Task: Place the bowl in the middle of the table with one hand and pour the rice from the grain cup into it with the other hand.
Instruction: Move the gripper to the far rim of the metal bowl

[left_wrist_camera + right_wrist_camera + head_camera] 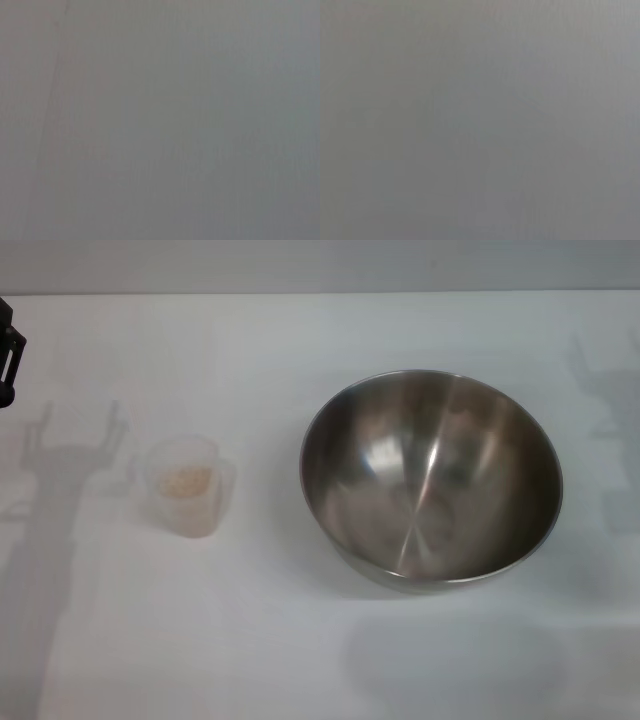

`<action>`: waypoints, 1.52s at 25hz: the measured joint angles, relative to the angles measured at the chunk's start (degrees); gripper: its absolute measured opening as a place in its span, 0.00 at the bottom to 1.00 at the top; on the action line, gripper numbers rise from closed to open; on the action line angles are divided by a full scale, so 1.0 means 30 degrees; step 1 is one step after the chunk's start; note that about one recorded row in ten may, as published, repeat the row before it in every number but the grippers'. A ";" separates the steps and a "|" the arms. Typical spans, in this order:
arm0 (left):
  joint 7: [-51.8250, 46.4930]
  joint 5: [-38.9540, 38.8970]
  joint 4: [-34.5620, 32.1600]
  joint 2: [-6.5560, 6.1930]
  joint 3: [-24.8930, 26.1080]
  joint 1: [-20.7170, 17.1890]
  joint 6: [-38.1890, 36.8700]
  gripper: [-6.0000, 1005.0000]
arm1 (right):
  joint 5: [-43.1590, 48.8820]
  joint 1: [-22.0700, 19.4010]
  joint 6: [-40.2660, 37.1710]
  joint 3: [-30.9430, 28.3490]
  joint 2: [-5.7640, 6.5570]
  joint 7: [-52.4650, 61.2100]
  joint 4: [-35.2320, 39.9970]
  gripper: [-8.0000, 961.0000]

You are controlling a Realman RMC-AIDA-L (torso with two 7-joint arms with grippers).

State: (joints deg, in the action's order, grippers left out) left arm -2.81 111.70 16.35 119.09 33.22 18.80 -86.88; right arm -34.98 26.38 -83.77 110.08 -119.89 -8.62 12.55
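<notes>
The table is a plain white top filling the head view. On it, right of centre, sits the bowl, wide, shiny and empty, resting on its rounded bottom. Well apart to its left stands the grain cup, upright, with the rice showing as a small beige heap inside. Only a sliver of the left gripper appears, at the far left edge, clear of both items; its pincer is released. The right gripper is out of view, and both wrist views show only blank grey.

Judging from this layout, the bowl looks prone to slipping or rocking: a two-finger pinch on its thin, slick rim could let it tilt or spin as it is moved toward the middle. The cup is light and small, so a misjudged approach may knock it over and scatter grains. Pouring from too high or off-centre could bounce rice off the steel onto the tabletop.
</notes>
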 joint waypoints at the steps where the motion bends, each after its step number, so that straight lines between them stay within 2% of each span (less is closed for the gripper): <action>1: 0.0000 0.0000 0.0000 0.0000 0.0000 0.0000 0.0000 0.83 | 0.0000 0.0000 0.0000 0.0000 0.0000 0.0000 0.0000 0.78; 14: -0.0001 0.0001 -0.0001 -0.0001 -0.0029 0.0091 -0.0015 0.83 | -0.0033 0.0208 0.0174 -0.0022 0.0063 -0.0388 0.0134 0.78; 18: -0.0001 0.0003 -0.0093 0.0000 -0.0026 0.0194 0.0063 0.83 | -0.0036 0.0412 0.2060 -0.0172 0.0170 -0.2336 0.1524 0.77; 19: -0.0001 0.0002 -0.0142 -0.0001 -0.0019 0.0222 0.0086 0.83 | -0.0041 0.0253 0.3274 -0.0232 0.0196 -0.2665 0.2456 0.77; 20: 0.0000 0.0003 -0.0212 -0.0002 -0.0003 0.0262 0.0101 0.83 | -0.0038 -0.0325 0.6267 -0.0426 0.0266 -0.3025 0.4962 0.77; 21: 0.0000 0.0003 -0.0212 -0.0002 -0.0003 0.0262 0.0101 0.83 | -0.0038 -0.0325 0.6267 -0.0426 0.0266 -0.3025 0.4962 0.77; 24: 0.0000 0.0005 -0.0208 -0.0016 0.0054 0.0268 0.0096 0.82 | 0.0292 -0.1107 1.1515 -0.1073 0.0324 -0.3061 0.8691 0.77; 25: -0.0001 0.0004 -0.0206 -0.0027 0.0066 0.0268 0.0097 0.82 | 0.0767 -0.1407 1.4298 -0.1581 0.0315 -0.3020 1.0544 0.77; 26: -0.0001 0.0002 -0.0207 -0.0032 0.0070 0.0268 0.0097 0.82 | 0.0767 -0.1407 1.4298 -0.1581 0.0315 -0.3020 1.0544 0.77; 29: 0.0000 -0.0008 -0.0237 -0.0052 0.0120 0.0260 0.0078 0.82 | 0.1149 -0.1778 1.9276 -0.2349 0.0265 -0.2899 1.3605 0.77; 30: 0.0000 -0.0030 -0.0249 -0.0055 0.0139 0.0250 0.0076 0.82 | 0.1129 -0.1891 2.2984 -0.3066 0.0259 -0.2764 1.5816 0.77; 31: 0.0000 -0.0030 -0.0249 -0.0055 0.0139 0.0250 0.0076 0.82 | 0.1129 -0.1891 2.2984 -0.3066 0.0259 -0.2764 1.5816 0.77; 36: -0.0001 -0.0065 -0.0447 -0.0080 0.0147 0.0244 0.0048 0.82 | 0.1030 -0.1998 3.3162 -0.5021 0.0269 -0.2442 2.1130 0.76; 38: -0.0001 -0.0070 -0.0518 -0.0079 0.0147 0.0275 0.0042 0.82 | 0.1026 -0.1873 3.6178 -0.5728 0.0296 -0.2522 2.2616 0.76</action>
State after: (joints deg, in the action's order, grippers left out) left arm -2.81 111.49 14.79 118.86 33.66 19.62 -86.75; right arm -31.91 20.76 24.76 92.89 -119.00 -16.18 80.40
